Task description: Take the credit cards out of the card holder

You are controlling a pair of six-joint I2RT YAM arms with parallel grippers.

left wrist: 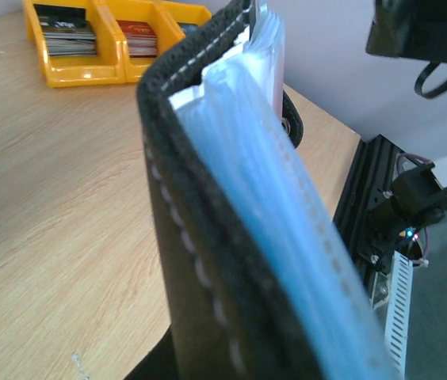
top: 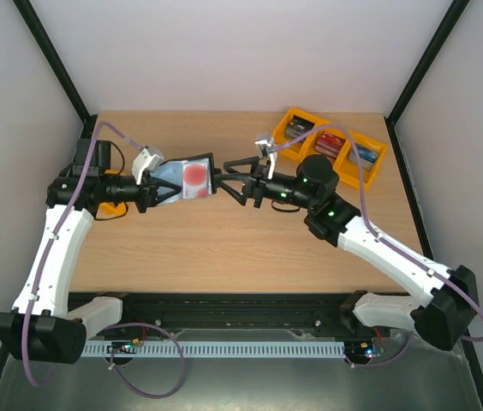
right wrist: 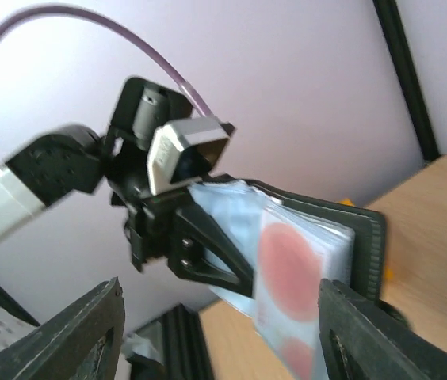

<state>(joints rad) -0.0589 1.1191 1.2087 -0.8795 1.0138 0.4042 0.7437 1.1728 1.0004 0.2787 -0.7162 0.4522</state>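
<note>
**Step in hand: extraction of the first card.**

The left end effector (top: 158, 187) is clenched on the left side of the small black folding card holder with stitched edge and blue-grey clear pockets (top: 173, 175). It holds the holder raised above the light wooden desk (top: 224, 248), opened toward the right. A thin pale credit card with a red round blotch (top: 196, 177) sits in the pocket at the right half of the holder. The right wrist view shows a second red blotch lower down; whether it belongs to the same card cannot be told. No card lies outside the holder, so the task appears to be at its start.

Just right of the holder, the right end effector (top: 226, 180) is released. Its two fingers are spread to either side of the card's free edge and do not touch it.

**Next move (judgement).**

1. Advance the right end effector until its pads overlap the card edge.
2. Clench on the card alone, not on the clear pocket film.
3. Draw the card rightward along the pocket, with the left end effector holding firm.

Risk: pinching the sleeve together with the card, or twisting the holder.

**Surroundings.**

- A small orange-yellow object (top: 109, 207) lies left of and below the holder, partly hidden under the left arm; it cannot be identified.
- The row of yellow plastic trays (top: 370, 167) holding card stacks (top: 329, 144) stands well right of the holder, clear of the path.
- Nothing stands between the right end effector and the card.
</note>
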